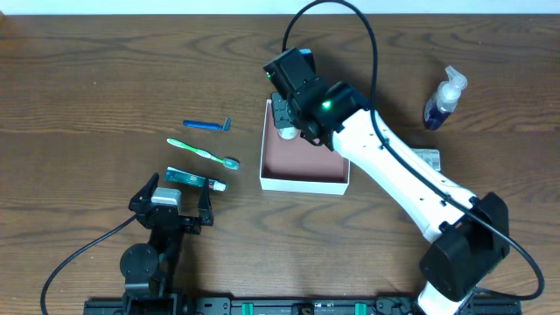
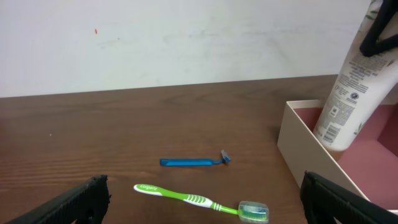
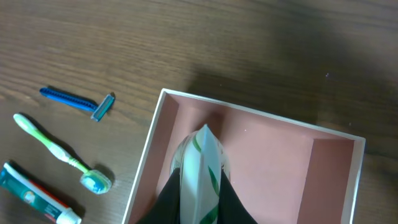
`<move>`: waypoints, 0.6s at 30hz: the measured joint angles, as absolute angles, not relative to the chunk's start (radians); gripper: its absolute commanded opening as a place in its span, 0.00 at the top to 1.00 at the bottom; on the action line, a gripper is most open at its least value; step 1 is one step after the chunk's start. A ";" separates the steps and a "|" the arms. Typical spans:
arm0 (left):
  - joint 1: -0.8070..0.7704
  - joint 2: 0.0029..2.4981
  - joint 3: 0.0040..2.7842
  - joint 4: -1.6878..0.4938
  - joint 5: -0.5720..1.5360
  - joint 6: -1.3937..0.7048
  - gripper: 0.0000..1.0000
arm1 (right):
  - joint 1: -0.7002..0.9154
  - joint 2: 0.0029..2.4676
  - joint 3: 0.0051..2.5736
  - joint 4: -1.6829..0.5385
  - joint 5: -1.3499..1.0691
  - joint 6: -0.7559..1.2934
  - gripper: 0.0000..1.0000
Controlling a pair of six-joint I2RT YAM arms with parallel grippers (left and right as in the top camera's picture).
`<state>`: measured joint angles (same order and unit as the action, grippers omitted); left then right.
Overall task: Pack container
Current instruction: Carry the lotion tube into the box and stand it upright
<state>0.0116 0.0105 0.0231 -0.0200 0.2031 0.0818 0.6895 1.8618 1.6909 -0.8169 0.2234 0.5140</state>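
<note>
Wooden table, container point(image 1: 302, 185) near centre. Right gripper point(image 3: 200, 177) clamped on white bottle point(image 2: 346, 87); bottle tilted, base inside container. Left gripper point(image 1: 179, 196) spread wide, empty.

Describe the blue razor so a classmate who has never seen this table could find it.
Find the white square container on the wooden table. Left of it lie three slim toiletries; the razor is the farthest from the robot. It alone is all blue, unlike the green toothbrush and toothpaste tube.

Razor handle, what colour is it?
The razor is blue; left wrist view shows it best.
</note>
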 measured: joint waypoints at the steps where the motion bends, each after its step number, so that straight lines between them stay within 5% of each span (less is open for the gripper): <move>1: 0.012 0.010 0.023 -0.020 0.204 0.082 0.02 | 0.691 1.863 1.691 -0.816 0.229 0.519 0.99; 18: 0.012 0.010 0.023 -0.020 0.204 0.082 0.02 | 0.700 1.935 1.691 -0.764 0.263 0.556 0.99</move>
<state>0.0116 0.0105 0.0231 -0.0200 0.2035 0.0818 0.6998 1.9347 1.6909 -0.7643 0.2626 0.5560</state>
